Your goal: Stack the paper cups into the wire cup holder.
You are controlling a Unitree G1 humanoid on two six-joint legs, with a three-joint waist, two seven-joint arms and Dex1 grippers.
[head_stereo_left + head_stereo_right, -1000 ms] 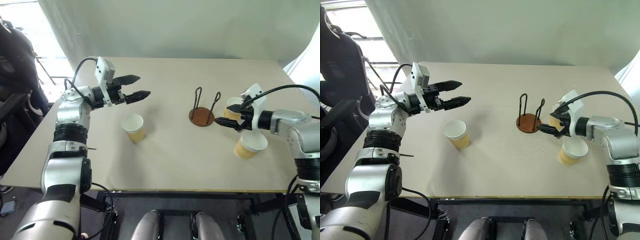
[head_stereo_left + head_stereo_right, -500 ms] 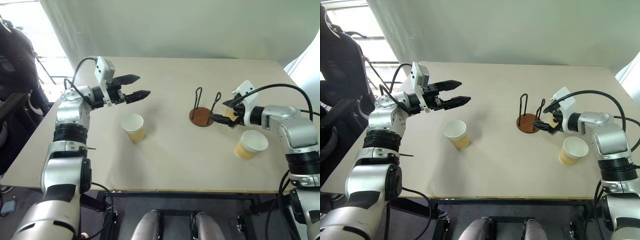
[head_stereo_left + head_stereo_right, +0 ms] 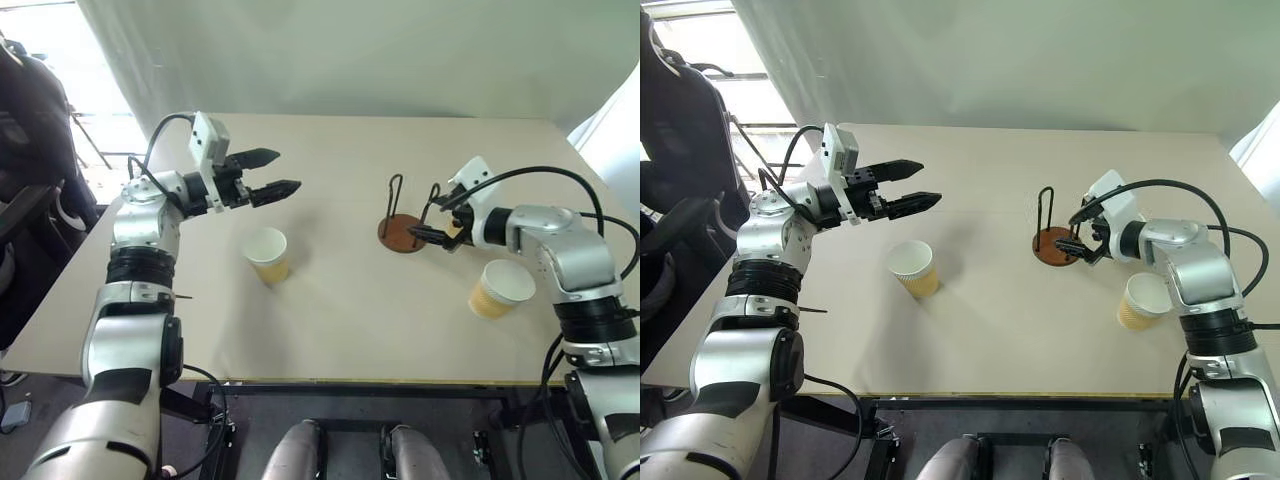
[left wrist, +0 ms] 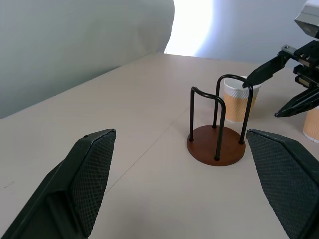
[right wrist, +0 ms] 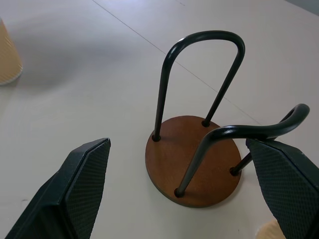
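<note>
The wire cup holder [image 3: 403, 232], a reddish-brown disc with two black wire loops, stands right of the table's middle with nothing in it. My right gripper [image 3: 427, 220] is open right beside the holder's right loop, its fingers [image 5: 75, 194] on either side of the holder [image 5: 194, 159] in the right wrist view. One paper cup [image 4: 239, 102] stands just behind that gripper, partly hidden. A second paper cup [image 3: 500, 288] sits near the front right. The third paper cup [image 3: 267, 254] stands left of the middle. My left gripper [image 3: 286, 170] hangs open above the table, beyond that cup.
The beige table [image 3: 330, 330] has its front edge close to me and a pale wall behind. A dark chair [image 3: 30, 110] stands off the table's left side.
My right gripper has moved left, from beside the two right-hand cups up to the holder's right loop, staying open. The left arm has not moved.
</note>
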